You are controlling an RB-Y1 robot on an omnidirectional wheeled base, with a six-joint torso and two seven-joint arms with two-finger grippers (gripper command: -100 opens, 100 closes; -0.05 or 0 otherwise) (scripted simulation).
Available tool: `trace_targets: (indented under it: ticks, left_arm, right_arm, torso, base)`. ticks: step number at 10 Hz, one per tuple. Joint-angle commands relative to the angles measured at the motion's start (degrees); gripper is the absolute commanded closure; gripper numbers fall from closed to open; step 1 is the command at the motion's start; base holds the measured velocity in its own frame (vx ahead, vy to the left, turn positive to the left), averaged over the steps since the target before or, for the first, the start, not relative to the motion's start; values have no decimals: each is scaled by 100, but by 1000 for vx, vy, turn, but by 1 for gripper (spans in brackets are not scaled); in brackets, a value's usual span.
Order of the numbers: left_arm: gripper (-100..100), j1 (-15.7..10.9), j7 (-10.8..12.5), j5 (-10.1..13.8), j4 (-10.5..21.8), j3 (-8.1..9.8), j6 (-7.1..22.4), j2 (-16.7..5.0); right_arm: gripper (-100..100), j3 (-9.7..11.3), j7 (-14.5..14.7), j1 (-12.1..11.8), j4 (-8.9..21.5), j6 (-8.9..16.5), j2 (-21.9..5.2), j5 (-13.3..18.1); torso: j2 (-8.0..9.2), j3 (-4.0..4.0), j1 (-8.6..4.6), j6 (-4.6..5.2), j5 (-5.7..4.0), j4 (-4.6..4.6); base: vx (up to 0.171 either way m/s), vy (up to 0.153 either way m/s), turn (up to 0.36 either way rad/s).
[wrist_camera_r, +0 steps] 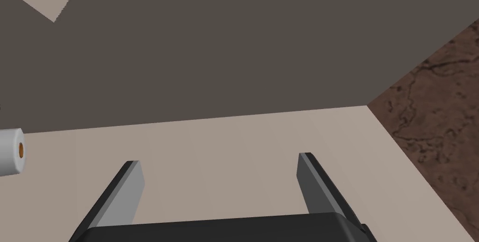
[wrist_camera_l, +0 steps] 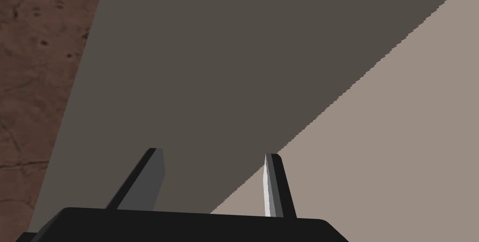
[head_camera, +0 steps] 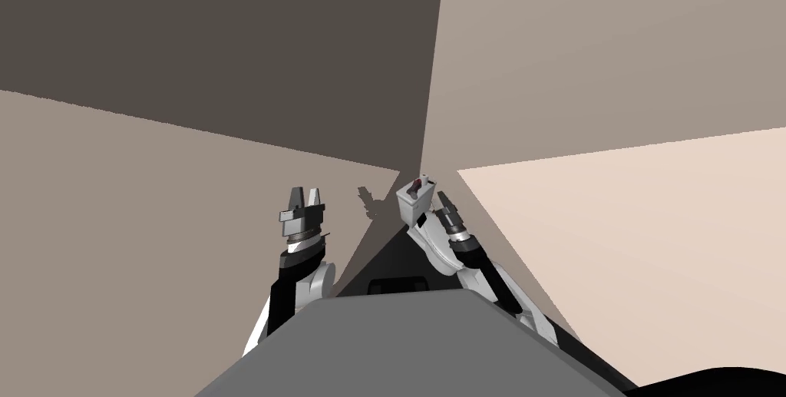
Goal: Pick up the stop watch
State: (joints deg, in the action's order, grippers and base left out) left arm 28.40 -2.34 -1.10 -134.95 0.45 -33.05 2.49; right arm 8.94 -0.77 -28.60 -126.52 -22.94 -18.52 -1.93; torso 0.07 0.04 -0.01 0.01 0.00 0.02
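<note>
White presumed stop watch [head_camera: 413, 199], judged light, rigid, slick: to be gripped by its flanks. Left gripper [wrist_camera_l: 214, 152], right gripper [wrist_camera_r: 219, 158]: fingers apart, empty.

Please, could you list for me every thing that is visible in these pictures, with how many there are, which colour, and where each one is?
roll: one, white with an orange-brown hole in its end, against a beige wall, off to one side of the right gripper.
floor: one, brown with dark veins, next to the walls in both wrist views.
dark wall: one, grey-brown, ahead of both grippers.
beige walls: several, light to pale beige, meeting the dark wall at a corner.
left gripper: one, grey fingers on a dark box, open, nothing between them.
right gripper: one, same colours, open, nothing between its fingers.
</note>
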Motion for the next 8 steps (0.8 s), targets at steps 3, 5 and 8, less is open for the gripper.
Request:
trace_targets:
  ticks: [3,5,8]
  left_arm:
    - [0,0,0,0,0,0,0,0]
    - [0,0,0,0,0,0,0,0]
    - [0,0,0,0,0,0,0,0]
  right_arm:
    - [-100,205,-148,75,358,-71,-566,18]
    - [-100,302,-222,118,534,-95,-861,25]
    - [-100,403,-296,161,716,-119,-1302,35]
  torso:
    - [0,0,1,0,1,0]
    - [0,0,2,0,0,0]
    - [-1,-1,2,-1,0,0]
  base:
    - [-24,7,91]
    - [-23,9,88]
    - [-19,8,85]
